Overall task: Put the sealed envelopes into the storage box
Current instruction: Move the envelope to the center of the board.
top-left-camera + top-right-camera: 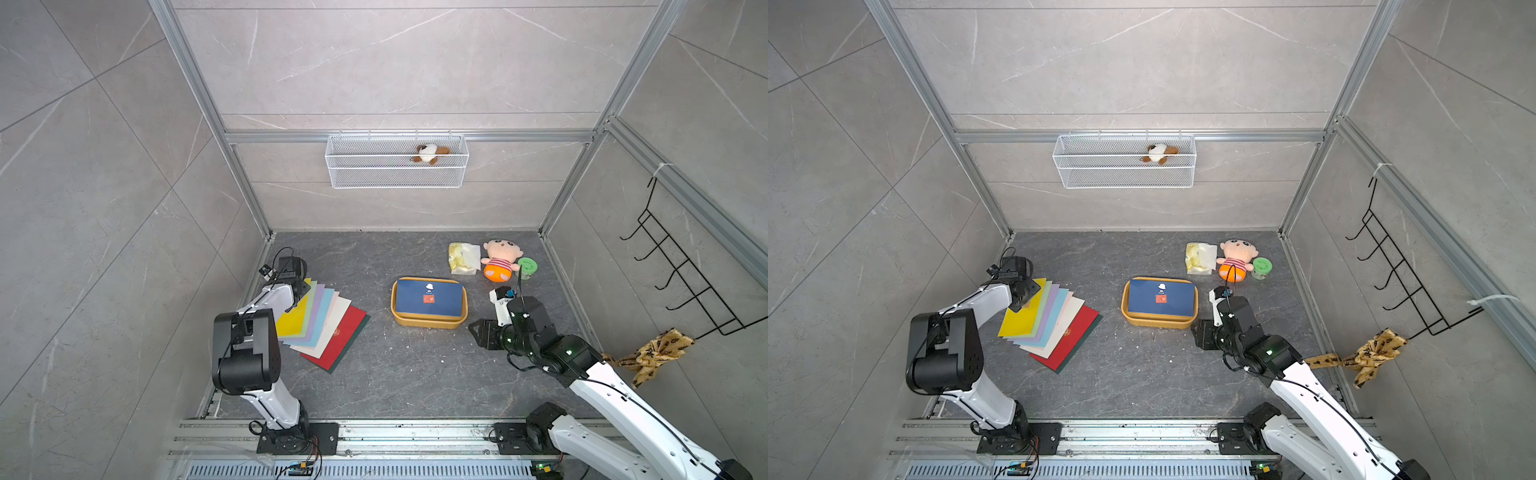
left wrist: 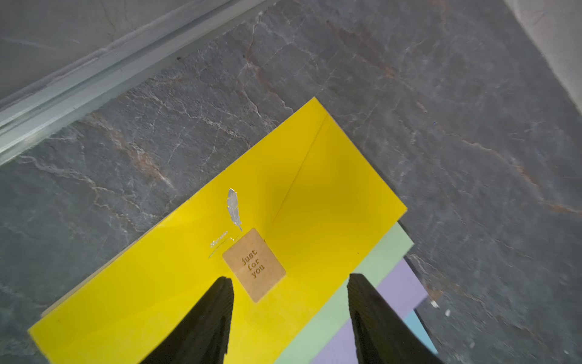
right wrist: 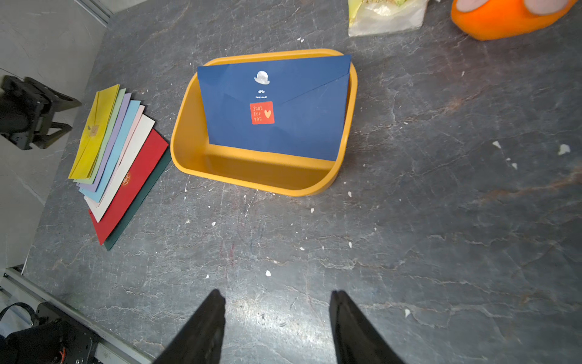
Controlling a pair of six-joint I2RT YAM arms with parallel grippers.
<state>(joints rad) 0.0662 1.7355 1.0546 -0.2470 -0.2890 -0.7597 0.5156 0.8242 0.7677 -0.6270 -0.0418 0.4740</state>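
Observation:
Several sealed envelopes lie fanned out at the left of the floor, the yellow one on top with a brown seal. My left gripper hangs open just above the yellow envelope, one finger over the pale green and lilac edges; in both top views it is at the fan's far end. A navy envelope leans inside the yellow-orange storage box at the centre. My right gripper is open and holds nothing, over bare floor right of the box.
A crinkly plastic packet, a plush doll and a green-lidded jar sit behind the box at the right. A white wire basket hangs on the back wall. A black hook rack with a yellow cloth is on the right wall.

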